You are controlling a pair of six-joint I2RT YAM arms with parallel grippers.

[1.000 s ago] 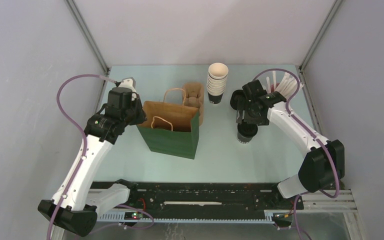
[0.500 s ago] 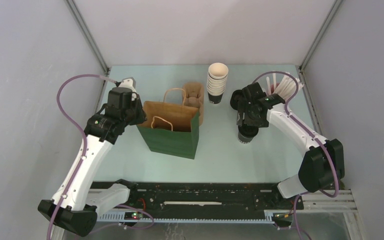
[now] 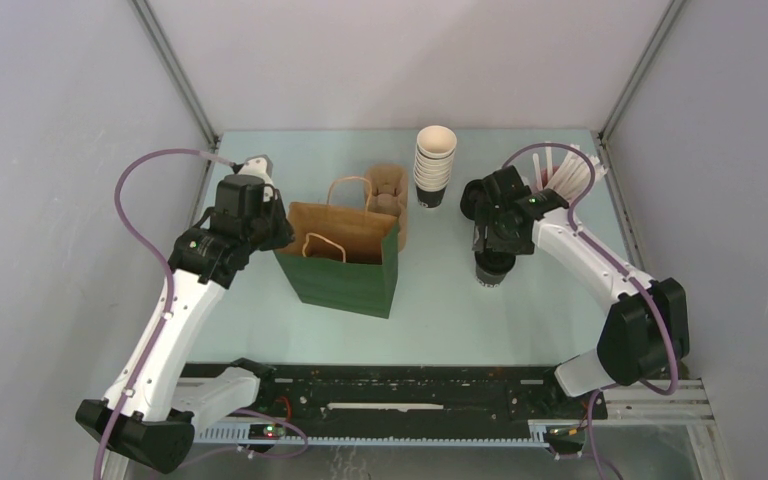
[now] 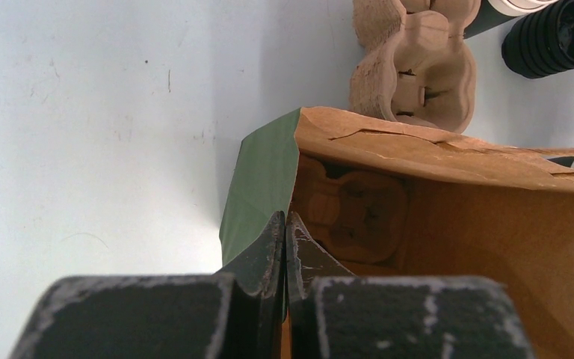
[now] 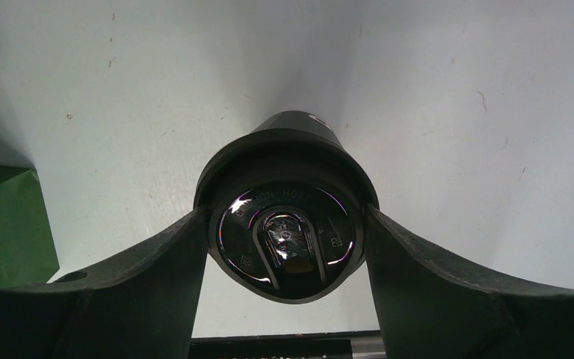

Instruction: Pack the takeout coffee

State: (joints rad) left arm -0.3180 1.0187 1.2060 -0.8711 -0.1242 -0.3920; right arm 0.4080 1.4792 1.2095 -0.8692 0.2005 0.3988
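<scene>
grasping: right hand (image 5: 288, 217) straddles the coffee (image 5: 290, 250) right of the bag (image 3: 340, 285), grip unclear; left hand (image 4: 285, 239) pinches the bag's rim; next, lift.

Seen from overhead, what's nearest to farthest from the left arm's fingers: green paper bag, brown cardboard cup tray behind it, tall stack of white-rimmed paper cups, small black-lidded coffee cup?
1. Green paper bag: left edge pinched by left arm's fingers.
2. Brown cardboard cup tray: behind bag.
3. Tall stack of white-rimmed paper cups: back centre.
4. Small black-lidded coffee cup: right side.
</scene>
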